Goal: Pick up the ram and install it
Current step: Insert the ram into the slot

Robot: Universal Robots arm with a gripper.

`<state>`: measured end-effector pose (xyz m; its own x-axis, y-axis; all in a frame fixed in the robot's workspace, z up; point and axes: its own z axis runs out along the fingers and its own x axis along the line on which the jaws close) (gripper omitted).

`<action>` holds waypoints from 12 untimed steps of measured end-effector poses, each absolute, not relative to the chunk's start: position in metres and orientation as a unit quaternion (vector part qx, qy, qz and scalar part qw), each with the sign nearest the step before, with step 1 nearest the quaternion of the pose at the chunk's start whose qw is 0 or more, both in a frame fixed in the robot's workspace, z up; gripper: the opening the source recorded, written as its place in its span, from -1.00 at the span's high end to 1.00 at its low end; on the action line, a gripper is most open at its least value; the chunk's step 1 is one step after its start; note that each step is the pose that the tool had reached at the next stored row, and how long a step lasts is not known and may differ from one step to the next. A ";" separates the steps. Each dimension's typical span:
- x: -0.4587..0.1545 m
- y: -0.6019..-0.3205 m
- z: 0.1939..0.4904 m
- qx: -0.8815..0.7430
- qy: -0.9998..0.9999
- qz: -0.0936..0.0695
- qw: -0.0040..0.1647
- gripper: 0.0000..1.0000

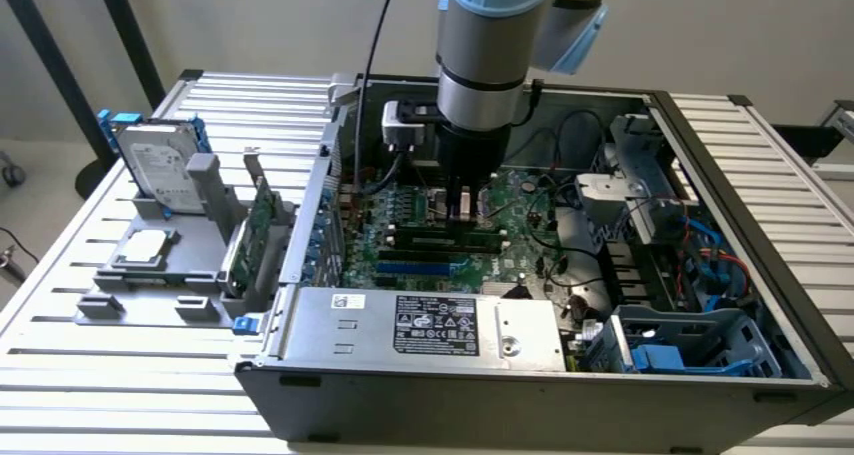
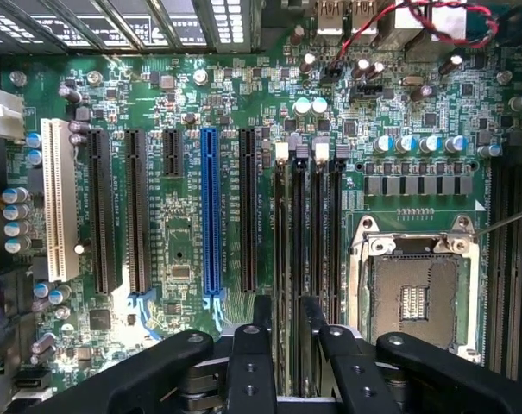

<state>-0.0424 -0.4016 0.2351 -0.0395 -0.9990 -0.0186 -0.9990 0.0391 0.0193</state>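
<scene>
The ram (image 1: 434, 238) is a thin green stick standing on edge in a memory slot on the motherboard (image 1: 400, 220) inside the open computer case. In the wrist view the ram (image 2: 291, 250) shows edge-on as a narrow line among the row of black memory slots (image 2: 317, 233). My gripper (image 1: 462, 215) hangs straight down over it from the arm. Its two black fingers (image 2: 261, 315) stand apart on either side of the stick's near end, with a gap on each side. The gripper (image 2: 286, 312) is open and holds nothing.
The case walls (image 1: 694, 145) close in around the arm. A grey power supply (image 1: 427, 325) sits at the front, and drive cages and cables (image 1: 641, 205) at the exterior view's right. The empty processor socket (image 2: 411, 293) lies beside the slots. A grey holder (image 1: 160, 265) with a hard drive, chip and expansion card stands at the exterior view's left.
</scene>
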 end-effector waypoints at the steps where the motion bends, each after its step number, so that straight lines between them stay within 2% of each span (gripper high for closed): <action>1: -0.042 -0.402 0.238 -0.693 0.721 0.013 0.000 0.44; 7: -0.042 -0.402 0.250 -0.693 0.721 0.013 0.000 0.44; 8: -0.042 -0.402 0.250 -0.693 0.721 0.013 0.000 0.62; 9: -0.042 -0.402 0.250 -0.693 0.721 0.013 0.000 0.62; 10: -0.042 -0.402 0.250 -0.693 0.721 0.013 0.000 0.74; 12: -0.042 -0.402 0.250 -0.693 0.721 0.013 0.000 0.79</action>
<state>-0.0423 -0.4016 0.2496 -0.0393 -0.9991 -0.0186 -0.9991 0.0390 0.0194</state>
